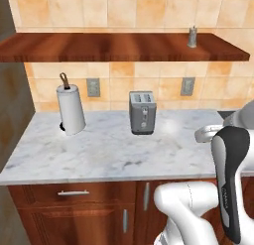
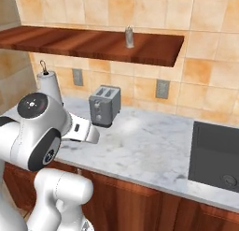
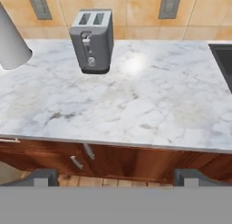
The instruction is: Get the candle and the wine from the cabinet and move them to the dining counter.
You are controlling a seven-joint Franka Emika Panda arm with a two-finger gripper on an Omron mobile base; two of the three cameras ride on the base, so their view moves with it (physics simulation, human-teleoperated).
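Candle (image 1: 192, 37) upright on cabinet (image 1: 99, 47)

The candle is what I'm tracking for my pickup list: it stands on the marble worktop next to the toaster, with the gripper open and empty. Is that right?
Not quite. The candle stands on the wooden cabinet shelf above, not on the worktop beside the toaster; both base views show it. The gripper is indeed open and empty.

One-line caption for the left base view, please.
Candle stands near the right end of the wooden wall shelf, above a marble worktop holding toaster and paper towel roll.
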